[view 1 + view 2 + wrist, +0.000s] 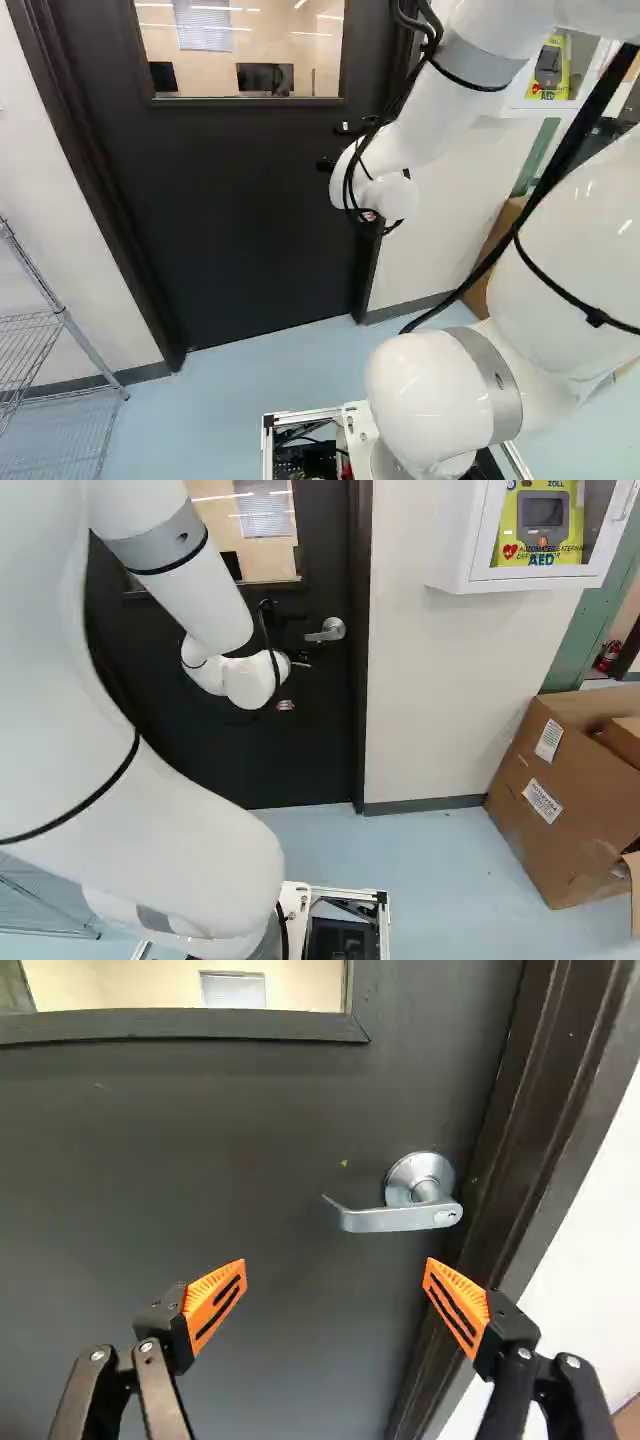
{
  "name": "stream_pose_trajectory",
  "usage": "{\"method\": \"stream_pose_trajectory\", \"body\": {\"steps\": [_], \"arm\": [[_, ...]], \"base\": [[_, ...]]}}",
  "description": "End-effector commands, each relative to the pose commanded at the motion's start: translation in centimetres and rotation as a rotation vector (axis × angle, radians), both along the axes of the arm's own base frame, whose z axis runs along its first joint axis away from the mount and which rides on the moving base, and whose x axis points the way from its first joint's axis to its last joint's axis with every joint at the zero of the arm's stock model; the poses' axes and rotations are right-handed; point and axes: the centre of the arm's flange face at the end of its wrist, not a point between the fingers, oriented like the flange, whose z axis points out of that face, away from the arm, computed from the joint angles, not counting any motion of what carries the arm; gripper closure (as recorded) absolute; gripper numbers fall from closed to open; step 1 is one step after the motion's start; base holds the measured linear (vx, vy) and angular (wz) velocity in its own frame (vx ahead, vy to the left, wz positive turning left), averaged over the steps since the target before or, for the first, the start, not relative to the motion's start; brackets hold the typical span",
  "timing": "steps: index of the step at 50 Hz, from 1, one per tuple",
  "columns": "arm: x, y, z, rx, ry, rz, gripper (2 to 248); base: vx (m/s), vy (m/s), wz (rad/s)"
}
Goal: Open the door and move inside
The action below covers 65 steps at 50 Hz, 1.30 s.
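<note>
The lever handle (pixel 326 631) sat in the upper middle of the right base view, on the closed door (pixel 240 200) central in the left base view, and the gripper (pixel 336 1263) faced it without contact, fingers spread and empty, probably to straddle and turn it.

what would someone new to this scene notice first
Probably the big white arm, filling much of both base views before a dark door. In the wrist view, the open gripper shows bright orange pads, with a silver lever handle ahead of it. The yellow device in the white wall cabinet, right of the door in the right base view, also stands out.
</note>
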Motion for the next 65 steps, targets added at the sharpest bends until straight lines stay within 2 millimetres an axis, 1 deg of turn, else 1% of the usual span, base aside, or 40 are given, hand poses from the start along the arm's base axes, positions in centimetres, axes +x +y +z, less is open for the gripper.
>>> {"method": "stream_pose_trajectory", "body": {"steps": [23, 29, 34, 42, 52, 65], "arm": [[4.4, 0.2, 2.5, 0.001, -0.049, 0.003, 3], [5.5, 0.4, 2.7, 0.001, -0.055, 0.006, 3], [5.9, 0.4, 2.8, 0.001, -0.056, 0.007, 3], [6.1, 0.4, 2.3, 0.001, -0.046, 0.007, 3], [7.4, 0.6, 1.3, 0.001, -0.026, 0.01, 3], [7.7, 0.6, 0.0, 0.0, 0.003, 0.011, 3]], "base": [[0.0, 0.0, 0.0], [0.0, 0.0, 0.0], [0.0, 0.0, 0.0], [0.0, 0.0, 0.0], [0.0, 0.0, 0.0], [0.0, 0.0, 0.0]]}}
